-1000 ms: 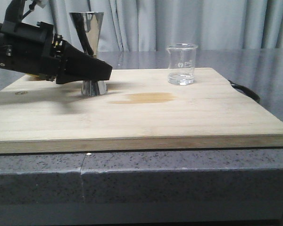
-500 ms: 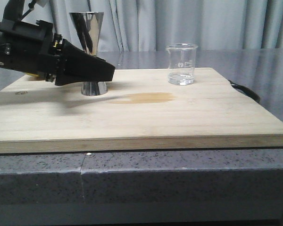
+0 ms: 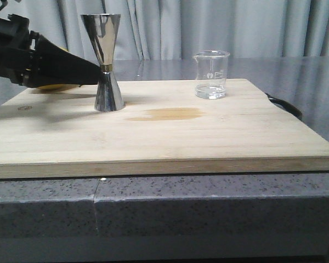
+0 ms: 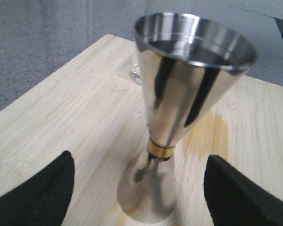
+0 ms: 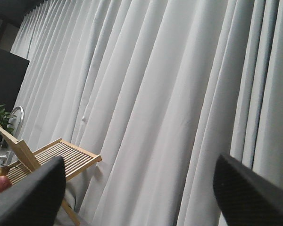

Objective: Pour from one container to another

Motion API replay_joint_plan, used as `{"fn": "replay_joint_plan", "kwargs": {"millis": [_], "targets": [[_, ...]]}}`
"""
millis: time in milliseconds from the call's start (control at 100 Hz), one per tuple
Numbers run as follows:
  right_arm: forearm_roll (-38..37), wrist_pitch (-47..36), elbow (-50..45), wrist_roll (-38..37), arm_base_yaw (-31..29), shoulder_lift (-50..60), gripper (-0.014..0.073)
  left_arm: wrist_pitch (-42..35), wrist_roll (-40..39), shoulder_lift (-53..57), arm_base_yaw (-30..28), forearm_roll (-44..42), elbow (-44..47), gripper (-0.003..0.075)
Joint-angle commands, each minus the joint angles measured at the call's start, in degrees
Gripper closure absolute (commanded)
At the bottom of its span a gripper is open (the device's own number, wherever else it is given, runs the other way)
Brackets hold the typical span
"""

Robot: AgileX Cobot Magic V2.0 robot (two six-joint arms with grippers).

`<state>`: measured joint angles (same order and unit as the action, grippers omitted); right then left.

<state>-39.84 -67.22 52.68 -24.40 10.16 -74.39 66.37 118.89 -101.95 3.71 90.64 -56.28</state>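
Note:
The steel hourglass jigger stands upright on the wooden board, left of centre, with a brass-coloured waist. The clear glass beaker stands at the board's back right with a little clear liquid at the bottom; only a sliver of the beaker shows behind the jigger in the left wrist view. My left gripper hovers just left of the jigger, open; its black fingers flank the jigger without touching it. My right gripper is open, raised, facing the curtain.
A yellowish wet stain marks the board's middle. A black cable lies off the board's right edge. The grey stone counter carries the board. A wooden rack with fruit shows in the right wrist view.
My left gripper has drawn back to the left, uncovering the jigger's waist and base. Jigger and beaker have stayed in place.

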Motion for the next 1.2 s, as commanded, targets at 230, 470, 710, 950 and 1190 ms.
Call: {"fn": "replay_joint_plan", "kwargs": {"millis": [230, 470, 710, 950, 1190], "targets": [[3.0, -2.8, 1.7, 0.3, -0.3, 1.9, 0.0021, 6.9, -8.3, 8.5, -4.3, 0.0, -1.1, 0.0215], [3.0, 5.2, 1.7, 0.3, -0.3, 2.1, 0.0024, 6.9, -12.9, 14.1, -4.5, -0.9, -1.1, 0.0289], [3.0, 25.1, 1.7, 0.3, -0.3, 6.0, 0.0024, 5.9, -19.0, 22.0, -13.4, 0.6, -1.1, 0.0294], [3.0, 49.0, 1.7, 5.6, -0.3, 15.6, 0.0024, -3.8, -19.2, 34.3, -22.2, 8.9, -1.1, 0.0295], [3.0, 69.9, 0.8, 5.6, -0.3, 26.1, 0.0024, -26.9, -19.3, 48.9, -20.1, 5.9, 0.0, 0.0300]]}}
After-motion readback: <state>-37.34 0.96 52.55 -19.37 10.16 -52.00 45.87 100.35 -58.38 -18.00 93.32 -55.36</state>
